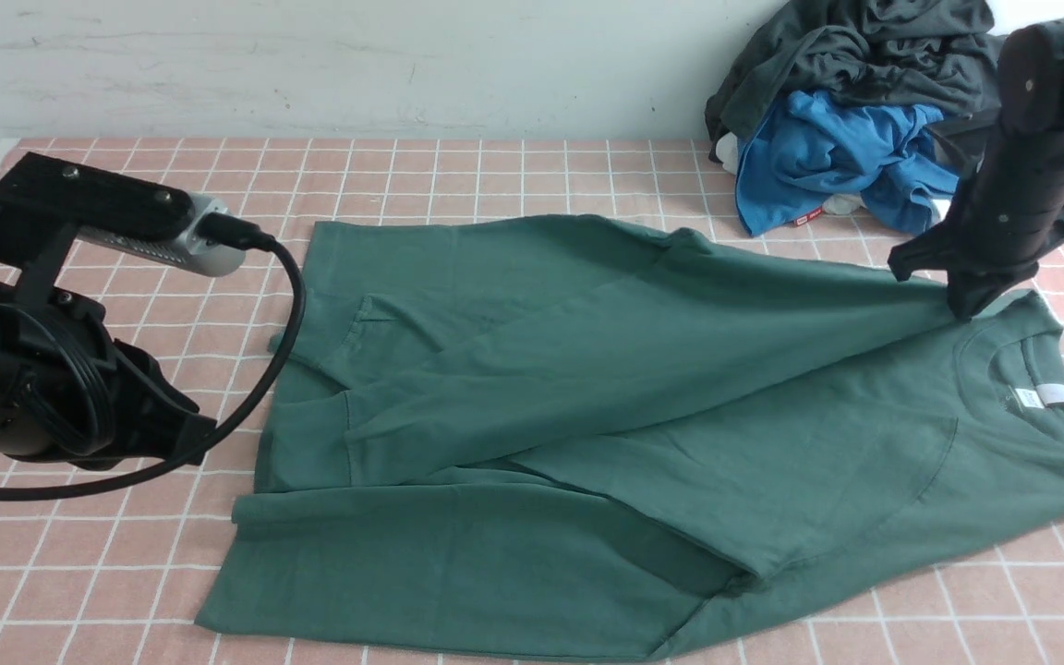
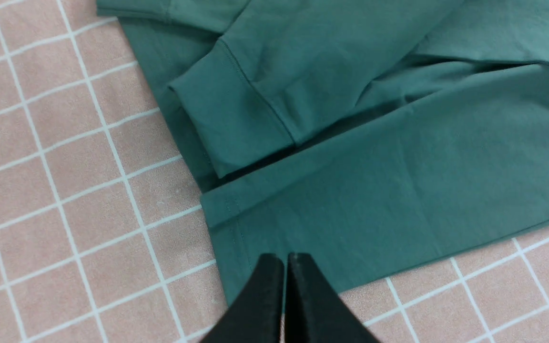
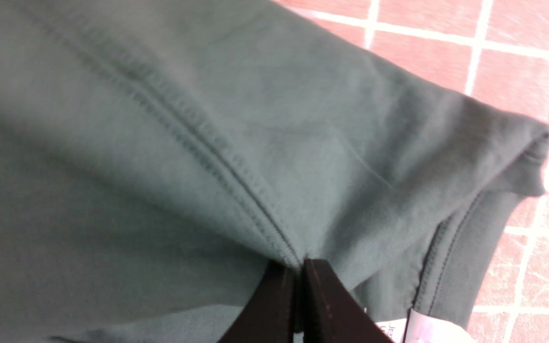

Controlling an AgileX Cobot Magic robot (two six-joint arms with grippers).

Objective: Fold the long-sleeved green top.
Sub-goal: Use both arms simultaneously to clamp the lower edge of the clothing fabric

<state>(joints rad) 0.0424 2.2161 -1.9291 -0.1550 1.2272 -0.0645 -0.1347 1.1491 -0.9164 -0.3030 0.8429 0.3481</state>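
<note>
The top (image 1: 587, 416) lies spread mid-frame on the counter (image 1: 79, 573). At upper right, the right end effector (image 1: 966, 309) pinches its shoulder by the collar. The left end effector (image 2: 285, 261), at left, is closed, seemingly empty.

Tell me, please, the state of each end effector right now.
Left end effector: closed in the air, clear of the dark-green cotton long-sleeved top; holding nothing.
Right end effector: closed, holding that top's shoulder seam.
</note>
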